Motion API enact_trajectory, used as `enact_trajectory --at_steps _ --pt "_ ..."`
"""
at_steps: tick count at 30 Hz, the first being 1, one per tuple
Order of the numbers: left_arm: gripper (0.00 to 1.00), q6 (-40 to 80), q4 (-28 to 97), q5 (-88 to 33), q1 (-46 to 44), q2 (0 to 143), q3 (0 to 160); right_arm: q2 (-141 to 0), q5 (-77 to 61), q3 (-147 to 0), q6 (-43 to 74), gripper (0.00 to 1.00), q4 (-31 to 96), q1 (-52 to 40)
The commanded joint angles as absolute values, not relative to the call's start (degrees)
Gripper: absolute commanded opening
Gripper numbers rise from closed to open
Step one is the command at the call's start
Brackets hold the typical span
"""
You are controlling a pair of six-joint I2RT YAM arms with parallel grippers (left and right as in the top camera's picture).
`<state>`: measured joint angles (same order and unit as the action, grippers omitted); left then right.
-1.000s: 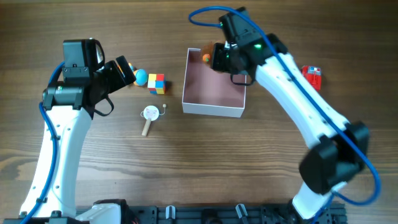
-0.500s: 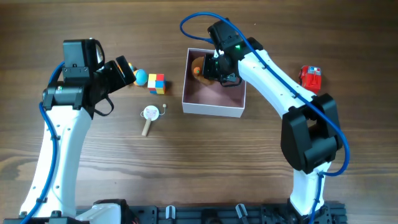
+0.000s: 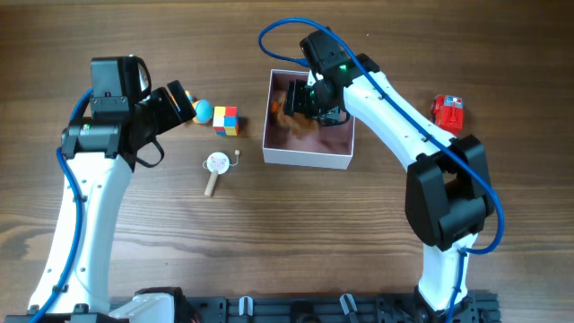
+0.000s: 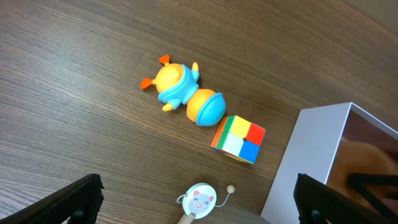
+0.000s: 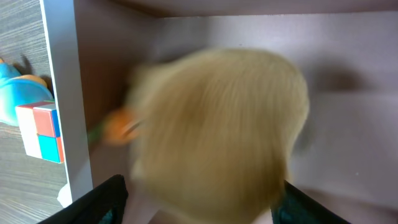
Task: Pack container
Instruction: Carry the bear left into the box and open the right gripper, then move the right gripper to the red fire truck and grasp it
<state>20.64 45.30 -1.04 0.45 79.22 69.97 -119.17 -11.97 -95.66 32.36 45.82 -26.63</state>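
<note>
White cardboard walls and a mauve floor mark the container [image 3: 305,160], which sits on the wooden table [image 3: 359,242] a little right of centre. The right gripper [image 5: 200,186] reaches down inside it near the far left corner with its fingers [image 5: 106,199] spread wide. A tan, rounded toy [image 5: 217,124] with an orange part shows as a blur in front of them, and I cannot tell whether they touch it. The left gripper [image 4: 199,199] hangs fully open, holding nothing. Below it a blue-and-orange duck toy [image 4: 183,93], a colour cube [image 4: 238,139] and a small white rattle drum [image 4: 198,200] lie on the table left of the box. A red toy [image 3: 448,110] lies well apart on the box's right
</note>
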Motion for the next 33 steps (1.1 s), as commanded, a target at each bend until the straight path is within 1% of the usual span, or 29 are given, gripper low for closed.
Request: enact_trajectory --at_steps 1,6,10,15,17,19,21,27,29,33 --pt "1.00 19.7 45.3 -1.9 0.8 79.2 71.0 -119.0 -10.9 -95.8 28.3 0.77 45.3 -26.7" --pt "1.00 19.7 45.3 -1.9 0.8 79.2 71.0 -115.9 -8.0 -95.7 26.5 0.79 45.7 -26.7" --pt "1.00 19.7 45.3 -1.9 0.8 79.2 71.0 -110.1 -4.3 -95.7 23.9 0.80 45.9 -26.7" --pt "1.00 19.7 45.3 -1.9 0.8 79.2 71.0 -99.4 2.7 -95.7 22.3 0.96 48.2 -26.1" --pt "1.00 19.7 45.3 -1.9 0.8 79.2 71.0 -95.5 6.0 -95.7 22.5 0.99 50.3 -25.1" --pt "1.00 19.7 45.3 -1.9 0.8 79.2 71.0 -93.0 8.2 -95.7 22.5 0.99 52.3 -23.7" --pt "1.00 19.7 45.3 -1.9 0.8 79.2 71.0 -91.1 9.6 -95.7 22.5 1.00 54.8 -20.9" --pt "1.00 19.7 45.3 -1.9 0.8 79.2 71.0 -91.4 12.8 -94.2 22.3 1.00 62.0 -7.5" --pt "1.00 19.7 45.3 -1.9 0.8 79.2 71.0 -92.6 12.3 -92.1 21.2 0.99 62.2 -2.4" --pt "1.00 19.7 45.3 -1.9 0.8 79.2 71.0 -95.8 7.4 -88.3 20.9 1.00 62.1 4.3"
